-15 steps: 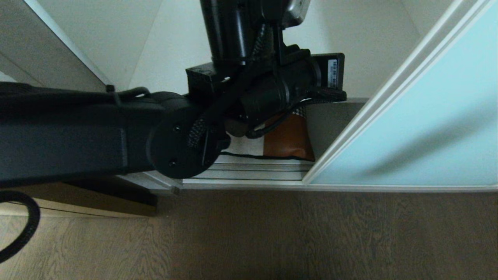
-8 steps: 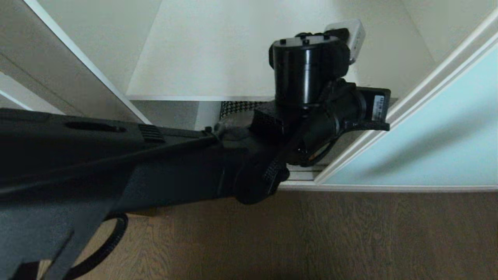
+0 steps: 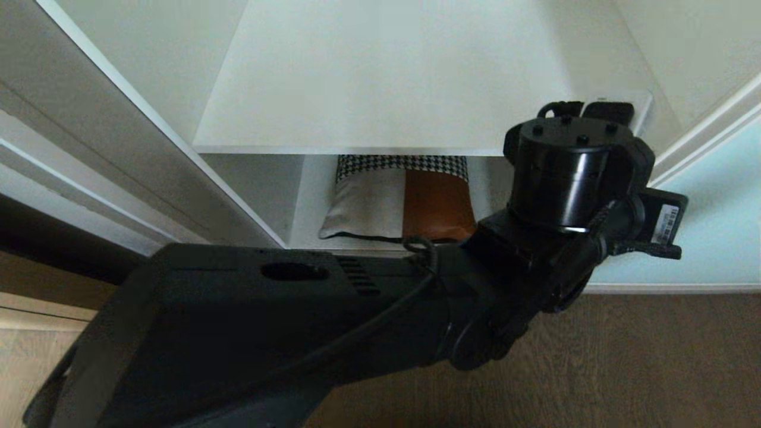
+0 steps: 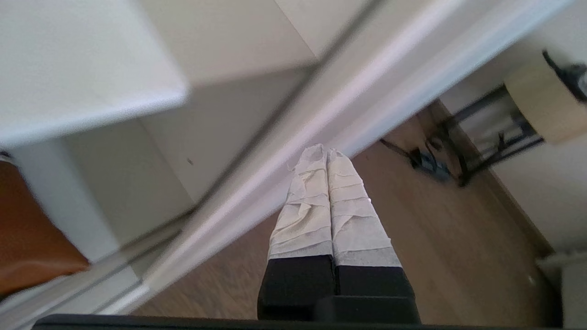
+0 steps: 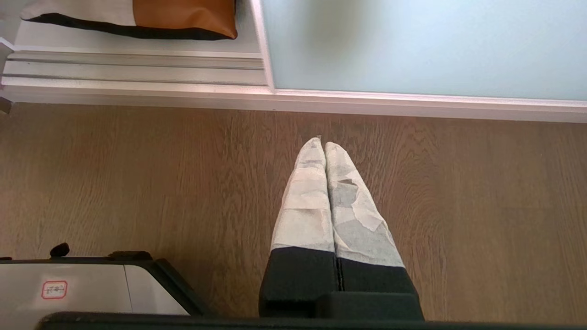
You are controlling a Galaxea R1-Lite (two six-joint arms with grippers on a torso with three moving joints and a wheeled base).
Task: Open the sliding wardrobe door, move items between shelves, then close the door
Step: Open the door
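Observation:
The sliding wardrobe door [image 3: 722, 238], pale aqua glass in a silver frame, stands at the right with the wardrobe open beside it. A patchwork cushion [image 3: 404, 205] lies on the lower shelf [image 3: 303, 196], under the broad white upper shelf [image 3: 380, 77]. My left arm crosses the opening, its wrist by the door's edge. The left gripper [image 4: 326, 151] is shut and empty, its tips close to the door's frame [image 4: 321, 107]; I cannot tell whether they touch. The right gripper [image 5: 323, 144] hangs shut and empty over the floor, in front of the door glass [image 5: 412, 46] and the cushion [image 5: 183, 13].
Brown wood-grain floor [image 3: 624, 356] runs in front of the wardrobe. A silver bottom track [image 5: 137, 68] lines the opening. The wardrobe's left side panel [image 3: 119, 148] bounds the opening. My base [image 5: 69, 288] sits near the right gripper. A black-legged stand [image 4: 481, 151] stands on the floor beyond the door.
My left arm has swung right across the opening, from in front of the cushion to the door's edge. The cushion now shows uncovered, and the door's edge stands further right.

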